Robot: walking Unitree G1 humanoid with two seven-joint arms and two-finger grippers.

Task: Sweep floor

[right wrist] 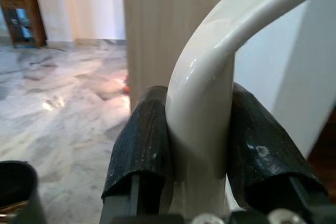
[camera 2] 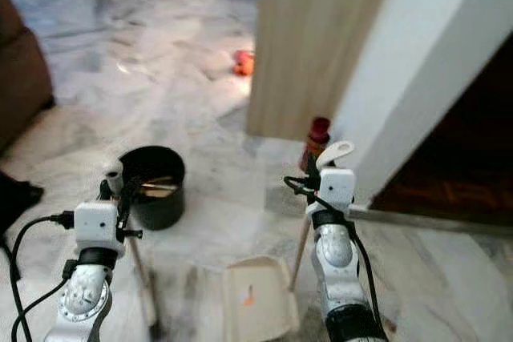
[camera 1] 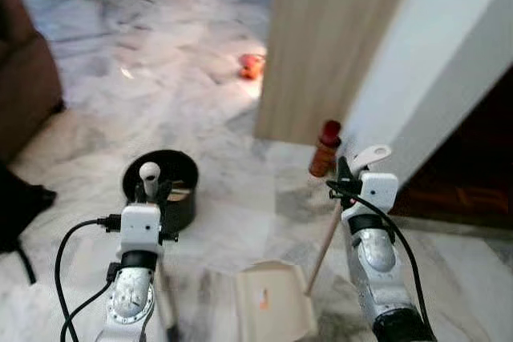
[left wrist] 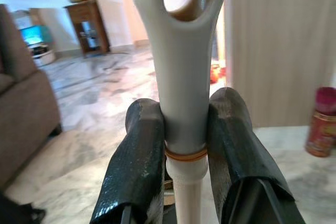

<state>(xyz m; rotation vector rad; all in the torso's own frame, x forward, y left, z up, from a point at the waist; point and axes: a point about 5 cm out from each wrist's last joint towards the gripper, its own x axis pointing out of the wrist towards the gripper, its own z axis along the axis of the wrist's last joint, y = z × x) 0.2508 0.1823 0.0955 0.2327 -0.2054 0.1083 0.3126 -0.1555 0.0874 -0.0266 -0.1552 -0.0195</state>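
Floor (camera 1: 200, 94) sweeping looked barely begun: your left gripper (left wrist: 184, 129) pinched the broom handle (left wrist: 181, 51), your right gripper (right wrist: 202, 145) pinched the dustpan handle (right wrist: 210, 77), dustpan (camera 1: 272, 302) apparently empty.

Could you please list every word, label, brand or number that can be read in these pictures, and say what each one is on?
No text can be read in any view.
Red can by the wooden panel: it has a patterned label, too blurred to read.
Dustpan: a small orange mark, too small to tell whether it is lettering.
Broom handle and dustpan handle: no lettering.
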